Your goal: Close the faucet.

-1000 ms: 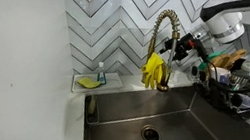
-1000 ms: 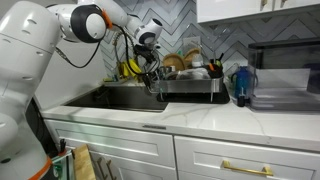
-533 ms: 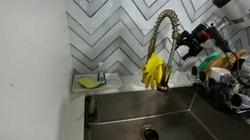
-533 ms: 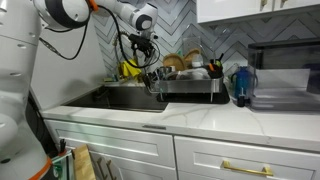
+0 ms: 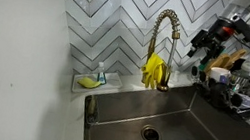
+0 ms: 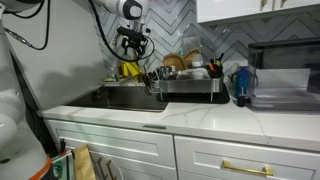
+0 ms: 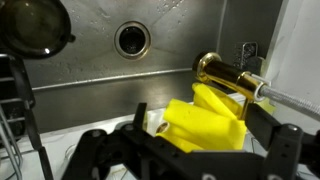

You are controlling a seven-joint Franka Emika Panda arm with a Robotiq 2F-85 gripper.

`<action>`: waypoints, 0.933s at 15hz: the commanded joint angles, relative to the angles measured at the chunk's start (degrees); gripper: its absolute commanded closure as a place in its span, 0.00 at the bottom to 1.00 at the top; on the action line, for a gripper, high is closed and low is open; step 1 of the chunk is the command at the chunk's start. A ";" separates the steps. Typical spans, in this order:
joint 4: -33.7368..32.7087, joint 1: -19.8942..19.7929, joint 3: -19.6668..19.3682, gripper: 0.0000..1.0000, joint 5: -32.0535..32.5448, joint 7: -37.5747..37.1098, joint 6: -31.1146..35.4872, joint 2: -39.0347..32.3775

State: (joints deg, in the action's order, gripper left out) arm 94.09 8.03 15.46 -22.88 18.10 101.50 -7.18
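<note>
The brass-gold faucet (image 5: 165, 44) with its coiled spring neck stands behind the sink, with yellow gloves (image 5: 152, 71) draped over it. No water stream shows. My gripper (image 5: 208, 43) hangs in the air to the right of the faucet's arch, apart from it; it also shows in an exterior view (image 6: 133, 42) above the sink. In the wrist view the gripper (image 7: 190, 150) is open and empty, looking down on the faucet's brass body (image 7: 225, 74) and the gloves (image 7: 205, 118).
The steel sink (image 5: 129, 109) with its drain (image 7: 132, 39) lies below. A dish rack (image 5: 237, 96) full of dishes stands beside the sink and shows in an exterior view (image 6: 190, 80). A sponge tray (image 5: 89, 81) sits at the back wall. A blue bottle (image 6: 240, 85) stands on the counter.
The arm has lifted and drawn back from the faucet, moving right and up in one exterior view; the gripper now hangs clear of the spring neck.
</note>
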 commanded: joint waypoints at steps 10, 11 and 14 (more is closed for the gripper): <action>26.99 1.40 -6.39 0.00 -5.87 12.95 15.61 17.80; 27.64 1.71 -6.69 0.00 -6.96 14.06 16.55 17.82; 25.05 1.81 -6.90 0.00 -5.55 12.50 14.99 15.95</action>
State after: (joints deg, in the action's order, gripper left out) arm 119.24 8.65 9.67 -28.66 30.82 116.53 8.82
